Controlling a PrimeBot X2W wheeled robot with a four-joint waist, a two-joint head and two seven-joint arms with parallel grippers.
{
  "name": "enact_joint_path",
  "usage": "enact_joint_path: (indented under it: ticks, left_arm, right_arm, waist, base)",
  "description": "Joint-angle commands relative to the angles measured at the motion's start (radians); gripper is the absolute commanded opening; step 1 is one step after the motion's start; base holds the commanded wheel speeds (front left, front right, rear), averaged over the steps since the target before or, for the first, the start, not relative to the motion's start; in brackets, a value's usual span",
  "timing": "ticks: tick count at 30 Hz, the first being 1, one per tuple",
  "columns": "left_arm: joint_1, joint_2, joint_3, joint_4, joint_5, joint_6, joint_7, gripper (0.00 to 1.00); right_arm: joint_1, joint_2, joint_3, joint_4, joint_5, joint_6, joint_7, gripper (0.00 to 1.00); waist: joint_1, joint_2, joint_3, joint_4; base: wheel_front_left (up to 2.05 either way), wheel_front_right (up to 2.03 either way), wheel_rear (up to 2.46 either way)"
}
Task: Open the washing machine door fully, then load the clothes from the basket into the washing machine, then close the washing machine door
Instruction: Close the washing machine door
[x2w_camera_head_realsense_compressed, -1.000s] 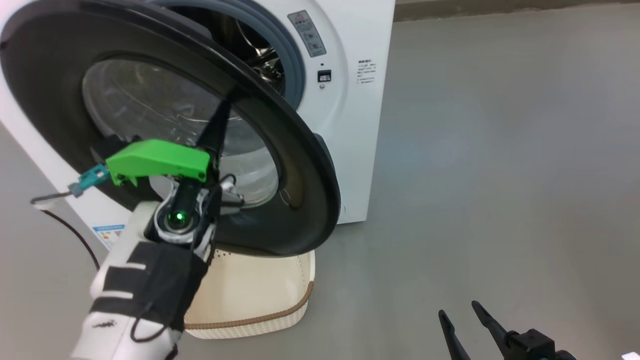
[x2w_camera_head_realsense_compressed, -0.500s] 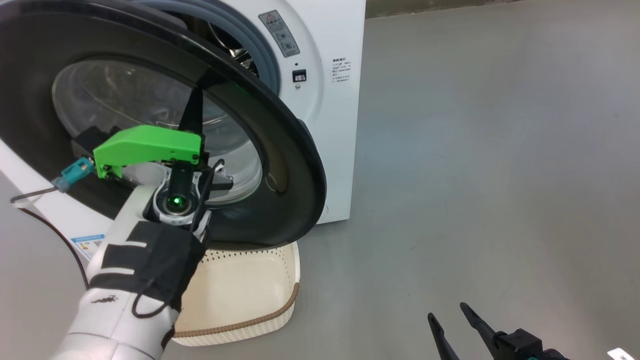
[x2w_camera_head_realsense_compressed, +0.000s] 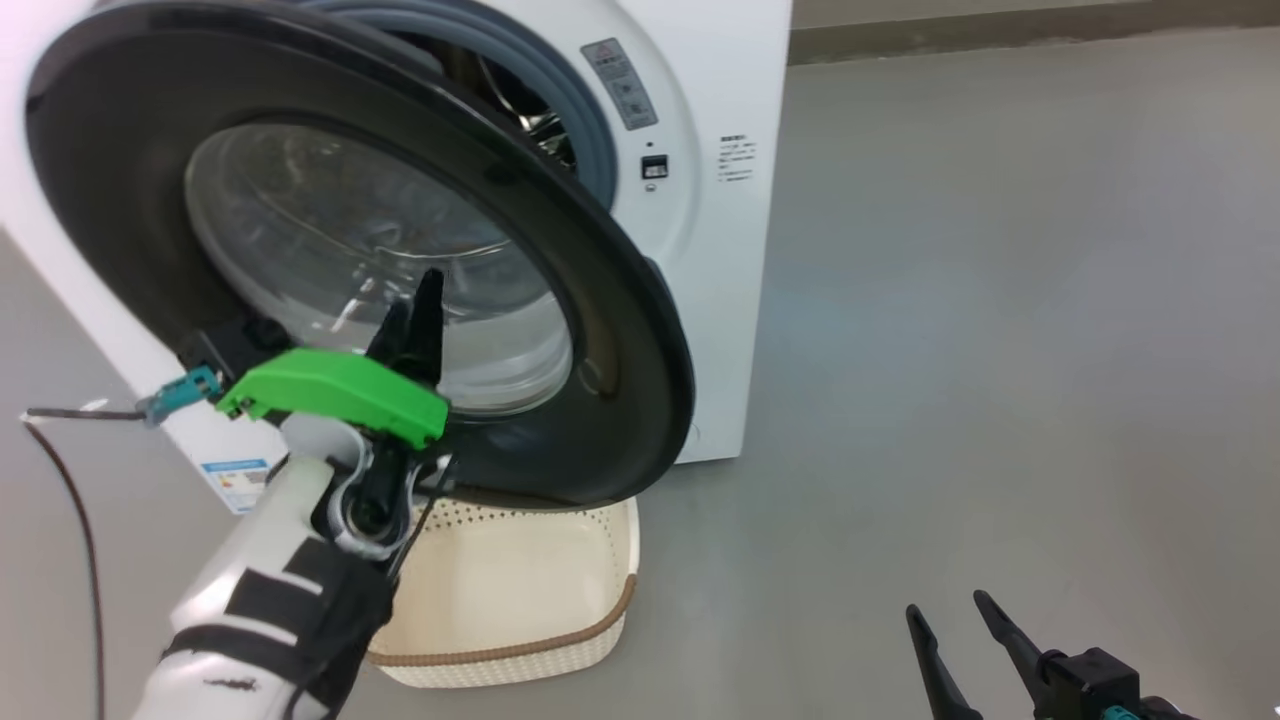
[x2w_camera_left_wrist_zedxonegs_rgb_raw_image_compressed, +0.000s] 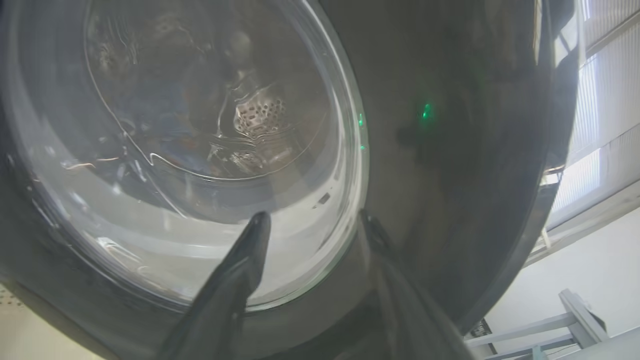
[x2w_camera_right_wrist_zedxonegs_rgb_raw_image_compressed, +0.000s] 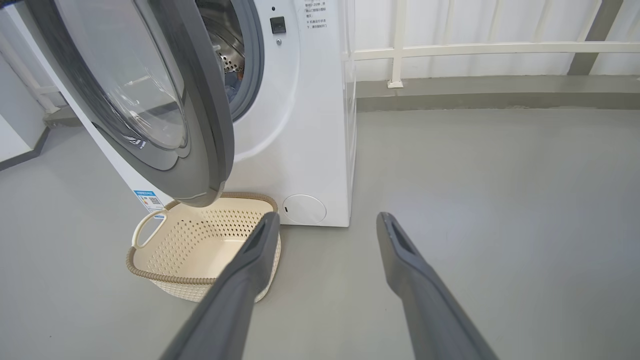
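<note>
Before the door (x2w_camera_head_realsense_compressed: 600, 300), your left claw (x2w_camera_head_realsense_compressed: 416, 292) stands released, gripping nothing; your right claw (x2w_camera_head_realsense_compressed: 946, 602) hangs spread, low and clear. With the basket (x2w_camera_head_realsense_compressed: 500, 655) empty beneath the half-open door, closing looks to be the step in hand: push the door toward the washer (x2w_camera_head_realsense_compressed: 720, 350).

Laundry area: white washing machine (x2w_camera_head_realsense_compressed: 720, 300), grey floor (x2w_camera_head_realsense_compressed: 1000, 350)

The washing machine (x2w_camera_head_realsense_compressed: 720, 300) front carries a grey warning-triangle sticker (x2w_camera_head_realsense_compressed: 618, 82), a small print block (x2w_camera_head_realsense_compressed: 735, 158) and a blue label (x2w_camera_head_realsense_compressed: 234, 482); the wording is too small to read.
</note>
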Motion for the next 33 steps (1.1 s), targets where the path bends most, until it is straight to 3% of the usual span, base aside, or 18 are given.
enact_joint_path:
  ticks: [1, 5, 14, 18, 25, 33]
  left_arm:
    - [-0.007, 0.042, 0.017, -0.016, 0.041, -0.006, -0.014, 1.0]
    - [0.055, 0.081, 0.074, -0.055, 0.186, 0.034, -0.019, 1.0]
    - [0.376, 0.114, 0.263, -0.338, 0.625, 0.214, -0.02, 1.0]
    - [0.534, 0.108, 0.336, -0.457, 0.77, 0.264, -0.02, 1.0]
    - [0.728, 0.08, 0.425, -0.575, 0.925, 0.274, -0.02, 1.0]
    - [0.848, 0.045, 0.522, -0.66, 1.02, 0.238, -0.02, 1.0]
  right_arm:
    - [-0.018, -0.003, 0.018, -0.029, 0.004, 0.006, -0.005, 1.0]
    - [-0.02, -0.003, 0.007, -0.041, 0.006, 0.006, -0.005, 1.0]
    - [-0.034, -0.003, -0.011, -0.057, -0.004, 0.006, -0.005, 1.0]
    - [-0.048, -0.003, -0.014, -0.06, -0.006, 0.006, -0.005, 1.0]
    - [-0.05, -0.003, -0.026, -0.062, 0.003, 0.006, -0.005, 1.0]
    - [-0.052, -0.003, -0.038, -0.062, 0.009, 0.006, -0.005, 1.0]
  waist:
    - [0.0001, 0.0, -0.007, 0.032]
    - [0.0001, 0.0, -0.007, 0.065]
    - [0.0001, 0.0, -0.005, 0.13]
    - [0.0001, 0.0, -0.005, 0.146]
    - [0.0001, 0.0, -0.009, 0.164]
    - [0.0001, 0.0, -0.016, 0.161]
  base:
    - [0.0, 0.0, 0.0]
    - [0.0, 0.0, 0.0]
    - [0.0, 0.0, 0.0]
    - [0.0, 0.0, 0.0]
    - [0.0, 0.0, 0.0]
    - [0.0, 0.0, 0.0]
